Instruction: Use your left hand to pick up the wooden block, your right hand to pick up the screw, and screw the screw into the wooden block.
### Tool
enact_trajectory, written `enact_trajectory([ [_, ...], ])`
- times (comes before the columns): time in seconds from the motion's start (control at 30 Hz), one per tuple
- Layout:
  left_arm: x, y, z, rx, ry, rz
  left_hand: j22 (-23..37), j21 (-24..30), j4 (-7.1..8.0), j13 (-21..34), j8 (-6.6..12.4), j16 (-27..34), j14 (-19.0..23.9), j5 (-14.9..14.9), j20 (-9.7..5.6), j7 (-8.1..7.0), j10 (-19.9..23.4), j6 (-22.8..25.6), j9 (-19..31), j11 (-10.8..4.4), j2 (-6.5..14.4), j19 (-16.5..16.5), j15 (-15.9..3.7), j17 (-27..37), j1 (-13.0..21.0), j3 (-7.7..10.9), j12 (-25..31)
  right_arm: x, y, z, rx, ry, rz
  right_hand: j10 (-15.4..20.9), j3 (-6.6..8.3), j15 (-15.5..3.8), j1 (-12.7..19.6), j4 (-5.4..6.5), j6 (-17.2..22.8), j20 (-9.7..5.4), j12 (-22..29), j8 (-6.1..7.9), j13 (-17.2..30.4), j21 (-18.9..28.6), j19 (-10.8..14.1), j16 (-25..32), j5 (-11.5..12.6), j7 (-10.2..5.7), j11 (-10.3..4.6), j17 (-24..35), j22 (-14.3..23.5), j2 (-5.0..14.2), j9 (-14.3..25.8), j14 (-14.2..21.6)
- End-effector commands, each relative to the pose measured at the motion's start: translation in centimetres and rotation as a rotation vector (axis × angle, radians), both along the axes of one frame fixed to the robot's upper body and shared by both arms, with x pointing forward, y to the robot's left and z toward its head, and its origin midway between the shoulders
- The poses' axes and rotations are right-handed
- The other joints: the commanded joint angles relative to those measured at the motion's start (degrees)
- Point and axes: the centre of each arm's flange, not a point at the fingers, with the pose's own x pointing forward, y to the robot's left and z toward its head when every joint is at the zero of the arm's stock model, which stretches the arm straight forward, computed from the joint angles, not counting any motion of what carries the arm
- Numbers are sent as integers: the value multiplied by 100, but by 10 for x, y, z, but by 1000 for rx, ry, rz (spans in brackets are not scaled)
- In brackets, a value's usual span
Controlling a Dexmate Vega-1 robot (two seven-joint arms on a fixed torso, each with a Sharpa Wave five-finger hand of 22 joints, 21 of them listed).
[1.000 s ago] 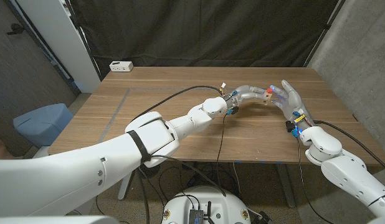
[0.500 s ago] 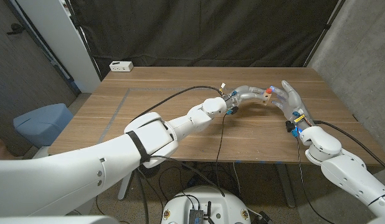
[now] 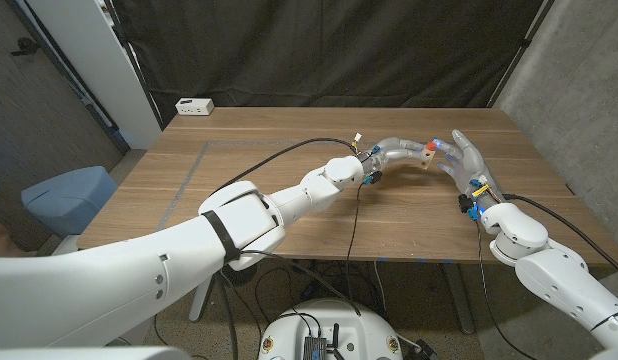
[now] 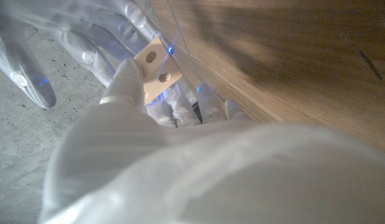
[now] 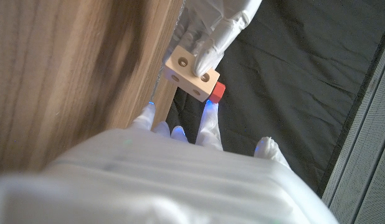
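Observation:
My left hand (image 3: 396,152) pinches the small pale wooden block (image 3: 427,157) just above the table's right middle. A red screw (image 3: 430,146) sticks out of the block. In the right wrist view the block (image 5: 191,71) shows several round holes, with the red screw (image 5: 217,92) on one face and the left hand's fingers (image 5: 218,23) gripping it. My right hand (image 3: 467,160) stands upright right beside the block, fingers spread, and its index fingertip is close beside the screw head. I cannot tell whether they touch. The left wrist view shows the block (image 4: 156,67) between the two hands.
A white box (image 3: 194,105) sits at the table's back left corner. A black cable (image 3: 279,152) runs along my left arm over the table. The wooden table (image 3: 239,150) ends just right of my right hand, against a grey wall (image 3: 579,90).

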Motion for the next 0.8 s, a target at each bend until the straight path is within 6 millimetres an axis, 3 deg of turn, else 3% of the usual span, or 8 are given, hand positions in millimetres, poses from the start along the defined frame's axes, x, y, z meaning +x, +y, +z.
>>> enact_trajectory([
  [0.03,1,0,1,4,4,4,20,0,243,28,57,-1,52,36,-9,172,61,452,18,-15,209,63,-559,15,-86,242,94,-3,-1,0,5,-2,-17,54,-32,-22,-30,-5,108,-15,37,53,19,25,47,51,43,11,-3,10,20,30,23,-202],
  [0.8,-3,-4,-1,3,-7,-10,20,1,250,27,56,0,51,36,-5,185,63,446,18,-15,219,65,-547,18,-91,244,95,-13,-3,-7,12,-3,-33,269,-27,-40,4,-16,480,-43,79,129,17,42,142,81,53,114,-23,-2,19,46,23,-77],
])
